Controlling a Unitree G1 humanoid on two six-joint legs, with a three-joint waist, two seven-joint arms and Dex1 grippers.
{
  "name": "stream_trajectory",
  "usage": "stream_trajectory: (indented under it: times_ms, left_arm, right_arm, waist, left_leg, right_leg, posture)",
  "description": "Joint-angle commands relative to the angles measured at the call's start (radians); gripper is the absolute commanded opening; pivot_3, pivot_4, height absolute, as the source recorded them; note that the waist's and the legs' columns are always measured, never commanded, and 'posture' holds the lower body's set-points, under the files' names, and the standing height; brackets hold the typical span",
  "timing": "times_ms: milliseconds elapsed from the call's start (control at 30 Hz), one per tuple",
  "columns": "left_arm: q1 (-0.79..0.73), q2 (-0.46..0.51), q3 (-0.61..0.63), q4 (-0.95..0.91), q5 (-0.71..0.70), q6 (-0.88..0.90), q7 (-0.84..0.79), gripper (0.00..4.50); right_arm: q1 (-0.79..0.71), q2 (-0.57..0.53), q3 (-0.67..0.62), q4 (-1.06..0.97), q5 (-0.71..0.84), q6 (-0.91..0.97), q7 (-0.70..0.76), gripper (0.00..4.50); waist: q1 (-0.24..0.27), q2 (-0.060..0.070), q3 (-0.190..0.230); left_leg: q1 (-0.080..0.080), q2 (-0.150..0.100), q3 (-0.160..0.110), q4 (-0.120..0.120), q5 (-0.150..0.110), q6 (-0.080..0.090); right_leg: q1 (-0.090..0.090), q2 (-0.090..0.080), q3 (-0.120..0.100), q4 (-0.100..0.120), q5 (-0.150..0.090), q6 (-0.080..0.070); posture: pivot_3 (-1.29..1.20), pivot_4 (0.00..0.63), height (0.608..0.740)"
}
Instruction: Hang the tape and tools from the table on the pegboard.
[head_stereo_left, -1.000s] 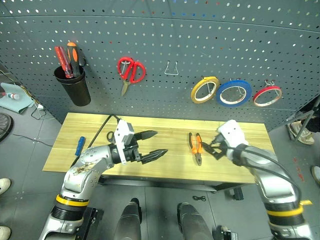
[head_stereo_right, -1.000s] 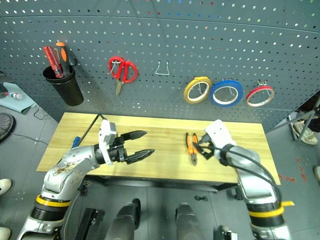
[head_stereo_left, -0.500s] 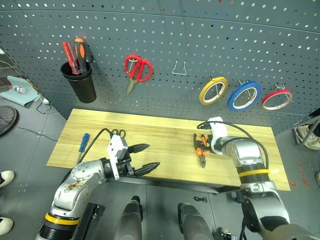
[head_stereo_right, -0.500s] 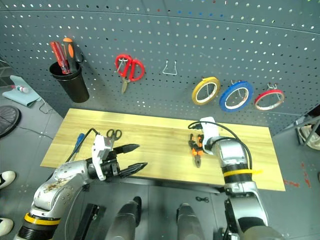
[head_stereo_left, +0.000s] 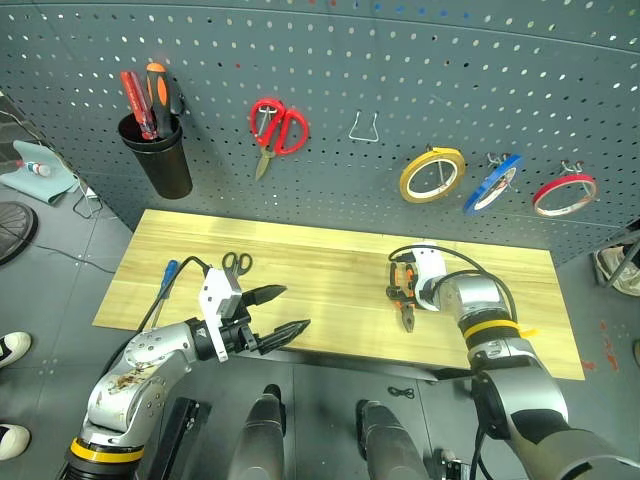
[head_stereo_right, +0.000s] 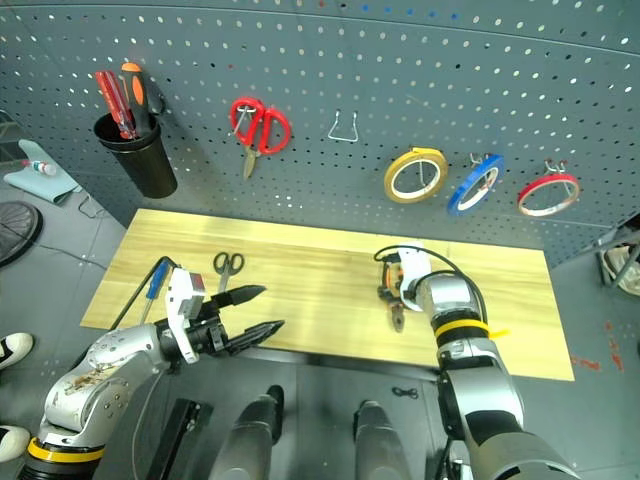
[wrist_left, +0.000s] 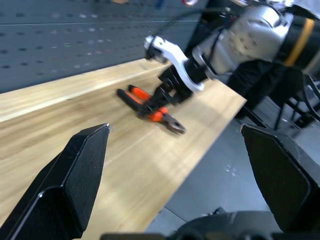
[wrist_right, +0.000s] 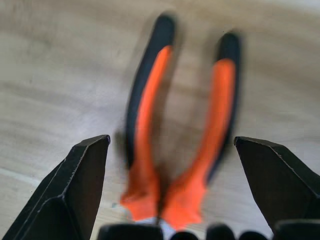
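Orange-and-black pliers (head_stereo_left: 402, 296); light yellowish wood table (head_stereo_left: 320, 275); hole-dotted grey-blue pegboard (head_stereo_left: 330, 70).

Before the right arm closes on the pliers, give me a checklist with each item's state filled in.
1. Right gripper jaws open: ok, spread wide.
2. Pliers between the jaws: ok, both orange-and-black handles sit inside the gap.
3. Pliers flat on the table: ok.
4. Contact with the pliers: cannot tell; the view is blurred.
5. Free hook on the pegboard: ok, nothing hangs on it.
6. Left gripper out of the way: ok, open, at the table's near edge, apart from the pliers.
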Motion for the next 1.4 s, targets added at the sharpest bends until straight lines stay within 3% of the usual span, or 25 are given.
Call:
stream_trajectory:
  times_ms: [33,133,300,500,567,700,833,933,1133,1400]
  left_arm:
    - [0.002,0.003,0.012,-0.06,-0.03,0.009,0.008,4.5]
    - [0.005,0.002,0.009,-0.074,-0.034,0.02,0.015,4.5]
    - [0.015,0.014,0.008,-0.084,-0.04,0.025,0.009,4.5]
    - [0.001,0.015,0.002,-0.069,-0.036,0.013,0.01,4.5]
    - [-0.003,0.012,0.0,-0.073,-0.037,0.013,0.012,4.5]
    - [-0.049,0.001,0.037,-0.095,-0.091,0.043,0.049,4.5]
    - [-0.086,0.006,0.078,-0.132,-0.145,0.081,0.095,4.5]
    - [-0.147,0.006,0.114,-0.153,-0.199,0.119,0.152,4.5]
    - [-0.246,-0.007,0.122,-0.112,-0.2,0.124,0.207,4.5]
    - [-0.4,-0.04,0.12,-0.035,-0.173,0.096,0.252,4.5]
  right_arm:
    - [-0.025,-0.01,-0.008,0.055,-0.007,-0.037,-0.003,4.46]
    - [-0.037,-0.01,-0.016,0.103,-0.003,-0.044,-0.004,4.46]
    - [-0.046,-0.006,-0.031,0.114,0.012,-0.008,-0.002,2.98]
    - [-0.018,-0.028,0.018,-0.01,0.001,0.014,0.066,2.95]
    - [0.019,-0.05,0.065,-0.136,0.003,0.011,0.138,2.95]
    - [0.15,-0.143,0.125,-0.683,0.084,-0.055,0.327,2.95]
    - [0.183,-0.144,0.056,-0.988,0.172,-0.115,0.355,2.95]
    - [0.121,-0.099,-0.006,-1.118,0.212,-0.211,0.308,2.95]
    - [-0.056,-0.059,0.002,-1.012,0.114,-0.478,0.209,2.95]
    - [-0.286,-0.021,0.002,-0.504,-0.009,-0.962,0.103,2.95]
  waist:
    - [0.002,0.0,0.002]
    - [0.004,-0.001,0.004]
    - [0.004,-0.004,0.008]
    - [0.005,-0.005,0.011]
    - [0.007,-0.004,0.013]
    - [0.016,0.004,0.027]
    - [0.011,0.004,0.031]
    - [0.015,0.003,0.032]
    - [0.017,0.001,0.033]
    - [0.026,-0.001,0.035]
  left_leg:
    - [0.0,0.0,0.0,0.0,0.0,0.0]
    - [-0.001,0.0,0.0,-0.001,0.0,0.0]
    - [-0.001,0.001,0.0,-0.002,0.0,0.0]
    - [-0.002,0.001,0.0,-0.002,0.0,0.0]
    - [-0.006,0.001,0.0,-0.002,0.0,0.0]
    - [-0.014,0.001,-0.001,-0.001,0.0,0.0]
    - [-0.017,0.001,-0.001,-0.001,0.0,0.0]
    - [-0.017,0.001,-0.001,-0.001,0.0,0.0]
    - [-0.017,0.001,-0.001,0.0,0.001,-0.002]
    - [-0.017,0.001,-0.001,-0.001,0.001,-0.002]
  right_leg:
    - [0.0,0.0,0.0,0.0,0.0,0.0]
    - [-0.002,0.0,0.0,0.0,0.0,0.0]
    - [-0.003,0.0,0.0,0.0,-0.001,0.0]
    - [-0.005,0.001,0.001,0.0,-0.001,-0.001]
    - [-0.008,0.001,0.0,0.0,-0.001,-0.001]
    - [-0.013,0.001,-0.001,0.0,0.001,-0.001]
    - [-0.018,0.002,0.0,0.002,0.001,0.0]
    - [-0.018,0.002,0.0,0.002,0.0,0.001]
    - [-0.017,0.001,0.0,0.0,0.001,0.002]
    - [-0.018,0.001,-0.001,0.001,0.005,-0.005]
  posture:
    - [0.24,0.364,0.74]
    - [0.24,0.368,0.74]
    - [0.25,0.37,0.74]
    - [0.25,0.361,0.74]
    - [0.25,0.356,0.74]
    - [0.23,0.355,0.74]
    - [0.22,0.353,0.74]
    - [0.2,0.356,0.74]
    - [0.19,0.347,0.74]
    - [0.21,0.339,0.74]
